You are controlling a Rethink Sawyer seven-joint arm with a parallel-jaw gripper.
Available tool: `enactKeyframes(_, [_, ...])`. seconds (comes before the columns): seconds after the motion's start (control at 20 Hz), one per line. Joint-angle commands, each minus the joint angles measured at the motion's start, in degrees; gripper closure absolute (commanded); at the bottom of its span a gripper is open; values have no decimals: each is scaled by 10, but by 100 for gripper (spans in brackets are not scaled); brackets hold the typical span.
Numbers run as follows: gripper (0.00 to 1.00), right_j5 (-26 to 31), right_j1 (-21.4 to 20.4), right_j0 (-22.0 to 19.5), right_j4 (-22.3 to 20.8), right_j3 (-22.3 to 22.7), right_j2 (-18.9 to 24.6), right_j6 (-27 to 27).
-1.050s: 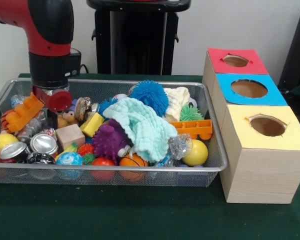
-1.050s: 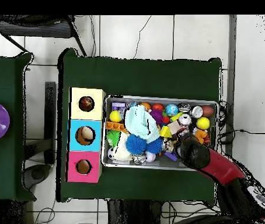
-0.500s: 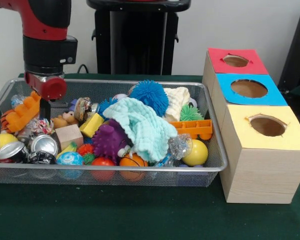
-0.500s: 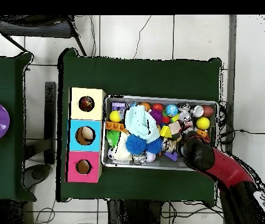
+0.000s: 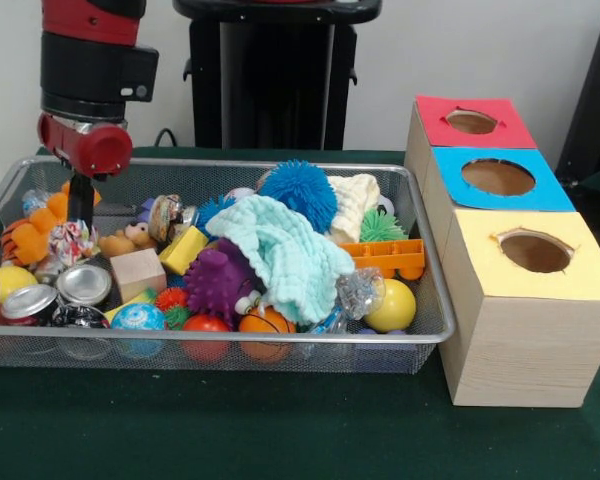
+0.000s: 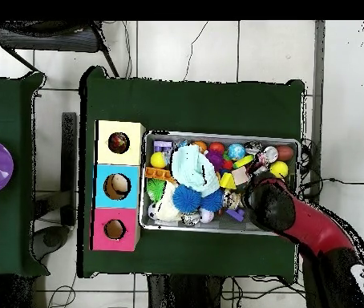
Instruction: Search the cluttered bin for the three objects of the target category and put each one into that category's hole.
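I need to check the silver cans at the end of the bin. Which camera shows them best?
The front view: the silver cans sit against the mesh bin's front wall, tops clearly visible, below the pincer. In the overhead view the arm covers part of that end, and only small silvery spots show there.

The arm [image 5: 88, 70] now stands higher over the wire bin's [image 5: 280, 345] left end than a second ago, its red wrist clear of the clutter. The hand [image 5: 77, 215] comes up with a crumpled, multicoloured wrapper-like thing [image 5: 68, 240] at its tip. The silver cans [image 5: 55, 290] below lie shifted, one now more exposed.
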Motion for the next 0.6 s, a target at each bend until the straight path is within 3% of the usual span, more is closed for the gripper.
enactKeyframes(0.05, [100, 35, -53, 12, 23, 20, 41, 65])
enactKeyframes(0.3, [100, 71, -109, 33, 44, 43, 52, 71])
enactKeyframes(0.6, [100, 66, -137, 70, 63, 47, 55, 79])
